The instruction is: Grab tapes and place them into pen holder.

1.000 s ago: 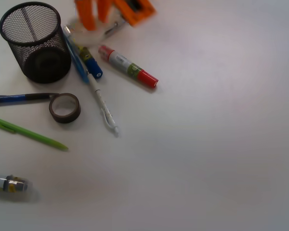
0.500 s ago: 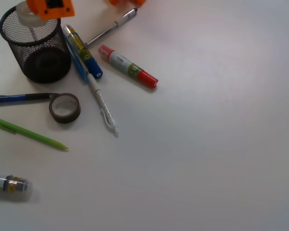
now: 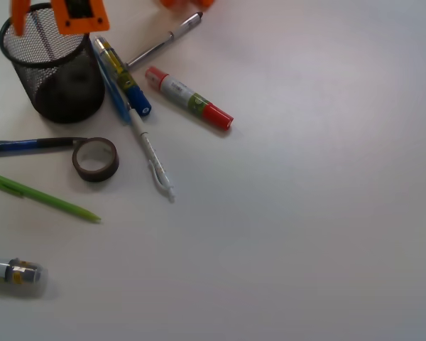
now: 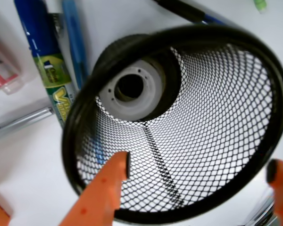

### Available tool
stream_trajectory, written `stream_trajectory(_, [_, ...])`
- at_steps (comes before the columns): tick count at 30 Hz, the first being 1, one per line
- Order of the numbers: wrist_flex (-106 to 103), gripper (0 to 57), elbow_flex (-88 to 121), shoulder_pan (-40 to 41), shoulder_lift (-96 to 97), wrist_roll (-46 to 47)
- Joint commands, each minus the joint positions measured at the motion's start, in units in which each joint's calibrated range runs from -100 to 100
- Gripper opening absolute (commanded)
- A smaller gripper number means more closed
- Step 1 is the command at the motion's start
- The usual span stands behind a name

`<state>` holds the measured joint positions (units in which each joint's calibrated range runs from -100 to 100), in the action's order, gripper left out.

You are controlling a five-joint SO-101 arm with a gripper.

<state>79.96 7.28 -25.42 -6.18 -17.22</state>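
Over at ten o'clock on the table (image 3: 305, 213) stands the pen holder (image 3: 53, 71), a black mesh cup, and the orange gripper (image 4: 198, 186) hangs right above its mouth. From the wrist view its two orange fingers (image 4: 101, 195) are spread wide apart with nothing between them, one tip inside the rim, the other out at the far edge.

Down at the bottom of the cup lies the translucent white tape (image 4: 132, 89), flat, its round core facing up, resting on a black ring beneath it. Whether that black ring is another roll or the cup's base, I cannot tell.

At about five o'clock from the cup, on the bare table, sits the dark brown tape (image 3: 96, 158), lying flat with its pale core showing, just beside the tip of a dark blue pen (image 3: 32, 145). A green pen (image 3: 42, 197) lies below that.

Toward three o'clock from the cup are a blue marker (image 3: 124, 82), a white pen (image 3: 150, 156), a red-capped marker (image 3: 188, 97) and a silver pen (image 3: 163, 42). Another marker (image 3: 14, 272) lies blurred at the lower left edge.
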Motion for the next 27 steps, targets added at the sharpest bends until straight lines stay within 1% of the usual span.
stream_trajectory(1, [-0.3,36.6,-0.3,0.2,-2.4,0.2])
stream_trajectory(4, [-0.3,36.6,-1.8,1.7,-2.9,0.3])
stream_trajectory(10, [-1.4,36.6,-12.3,10.8,-5.5,3.8])
stream_trajectory(14, [-8.2,36.6,-14.6,15.1,-5.4,6.4])
stream_trajectory(17, [-12.3,36.6,-10.4,15.1,-3.2,5.0])
stream_trajectory(21, [-18.3,36.6,-6.2,15.0,5.0,4.0])
stream_trajectory(24, [-20.2,36.6,-9.8,15.1,14.6,3.9])
stream_trajectory(27, [-16.9,36.6,-17.3,15.1,20.6,4.2])
